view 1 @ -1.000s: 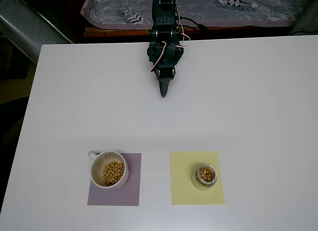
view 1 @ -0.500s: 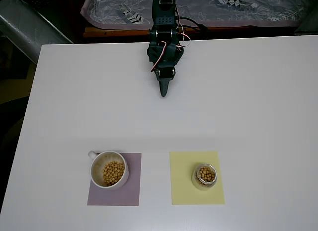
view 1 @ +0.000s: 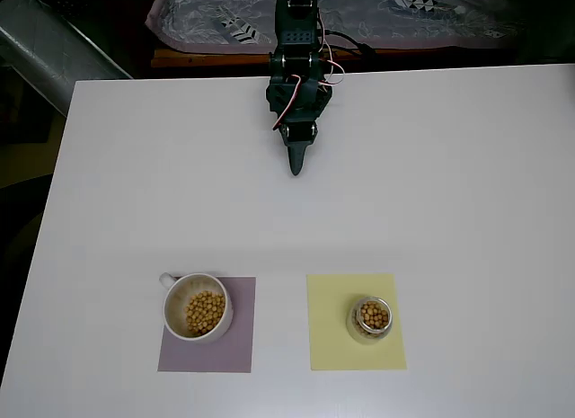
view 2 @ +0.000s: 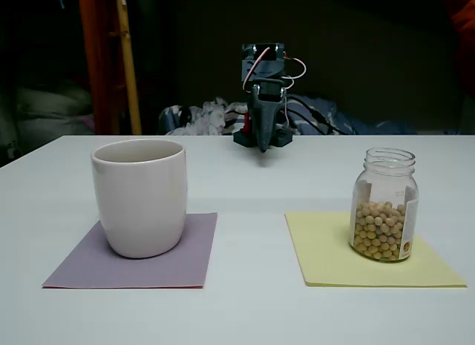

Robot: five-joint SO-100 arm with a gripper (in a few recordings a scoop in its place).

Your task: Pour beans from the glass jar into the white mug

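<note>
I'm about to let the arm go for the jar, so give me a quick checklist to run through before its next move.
1. Glass jar upright on the yellow mat: ok.
2. Jar mouth open, no lid: ok.
3. Beans still in the jar to pour: ok, roughly half full.
4. White mug upright on the purple mat, room left inside: ok; it already holds some beans.
5. Table free of obstacles between gripper and jar: ok.
6. Fingers open wide enough for the jar: not ok, they look closed and hold nothing.
</note>
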